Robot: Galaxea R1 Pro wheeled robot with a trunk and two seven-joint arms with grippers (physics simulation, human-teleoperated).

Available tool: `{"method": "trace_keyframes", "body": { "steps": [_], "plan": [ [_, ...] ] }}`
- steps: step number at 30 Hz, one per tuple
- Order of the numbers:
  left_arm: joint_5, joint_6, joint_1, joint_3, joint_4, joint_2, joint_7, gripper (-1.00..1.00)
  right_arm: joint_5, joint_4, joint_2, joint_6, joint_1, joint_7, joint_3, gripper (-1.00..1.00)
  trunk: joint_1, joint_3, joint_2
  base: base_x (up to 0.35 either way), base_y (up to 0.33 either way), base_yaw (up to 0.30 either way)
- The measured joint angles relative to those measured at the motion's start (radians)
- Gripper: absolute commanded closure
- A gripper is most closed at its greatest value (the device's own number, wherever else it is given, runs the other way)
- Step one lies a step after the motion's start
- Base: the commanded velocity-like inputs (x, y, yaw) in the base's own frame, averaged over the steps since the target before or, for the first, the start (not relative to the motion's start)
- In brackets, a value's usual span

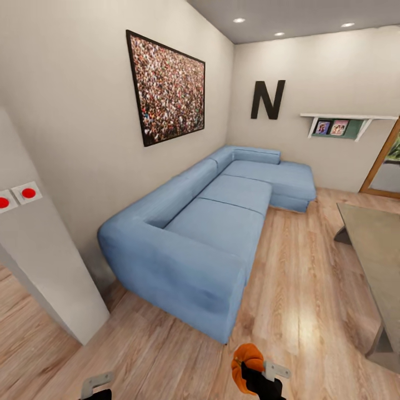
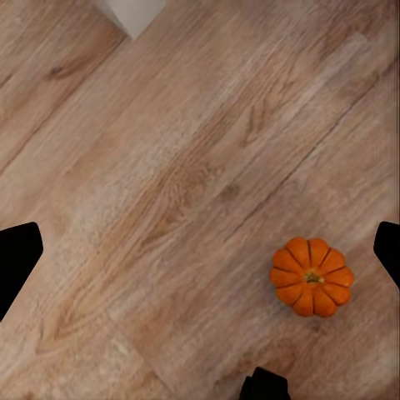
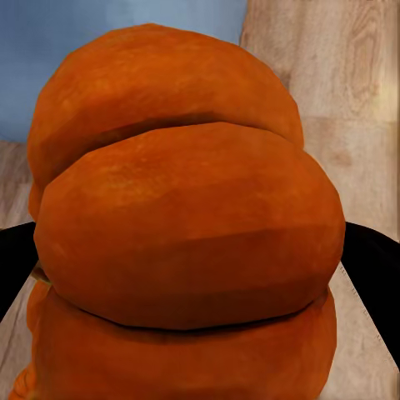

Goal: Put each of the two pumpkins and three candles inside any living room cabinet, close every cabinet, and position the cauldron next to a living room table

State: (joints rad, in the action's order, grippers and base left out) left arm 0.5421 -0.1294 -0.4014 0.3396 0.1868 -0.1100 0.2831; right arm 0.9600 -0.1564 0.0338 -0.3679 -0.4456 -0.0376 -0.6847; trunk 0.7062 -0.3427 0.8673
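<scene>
Indoors, the head view looks down across a living room with a pale wood floor. A long blue corner sofa runs along the left wall and turns at the far end. Above it hangs a dark-framed picture of a dense crowd, and a large black letter N is fixed to the far wall beside a white shelf with small photos under it. At the right edge stands the table, a low grey surface whose top is cut off by the frame. A white wall corner with two red buttons stands at the left.

At the bottom edge, the right gripper holds a pumpkin, which sits just left of the gripper's black body over the floor in front of the sofa's near end. In the right wrist view this pumpkin sits very close to the lens, its orange ribs bulging between the two dark fingers pressed at either side.

The left gripper shows as a grey bracket and black tip at the bottom left. In the left wrist view its dark fingers stand wide apart with nothing between them. A second pumpkin lies on the floor, stem up, nearer one finger than the other and apart from both.
</scene>
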Motion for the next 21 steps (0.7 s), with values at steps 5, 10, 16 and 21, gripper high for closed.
{"method": "trace_keyframes", "body": {
  "steps": [5, 10, 16, 21],
  "plan": [
    [0.0, 0.0, 0.0, 0.0, 0.0, 0.0, 0.0, -1.0, -0.002, 0.0, 0.0, 0.0, 0.0, 0.0, -0.001, 1.0, 0.0, 0.0, 0.0, 0.008, -0.011, -0.005],
    [0.0, 0.0, 0.0, 0.0, 0.0, 0.0, -0.001, -1.0, -0.003, 0.0, 0.0, 0.0, 0.0, 0.0, 0.0, 1.0, 0.0, 0.0, 0.0, -0.032, -0.001, -0.001],
    [0.0, 0.0, 0.0, 0.0, 0.0, 0.0, 0.0, -1.0, -0.003, 0.0, 0.001, 0.0, 0.0, 0.0, -0.001, 1.0, 0.0, 0.0, 0.0, -0.003, 0.0, 0.0],
    [0.004, 0.001, 0.0, 0.0, 0.0, 0.001, -0.001, -1.0, -0.003, 0.0, 0.0, 0.0, 0.0, 0.0, 0.0, 1.0, 0.0, 0.0, 0.0, 0.0, 0.0, 0.0]
  ]
}}
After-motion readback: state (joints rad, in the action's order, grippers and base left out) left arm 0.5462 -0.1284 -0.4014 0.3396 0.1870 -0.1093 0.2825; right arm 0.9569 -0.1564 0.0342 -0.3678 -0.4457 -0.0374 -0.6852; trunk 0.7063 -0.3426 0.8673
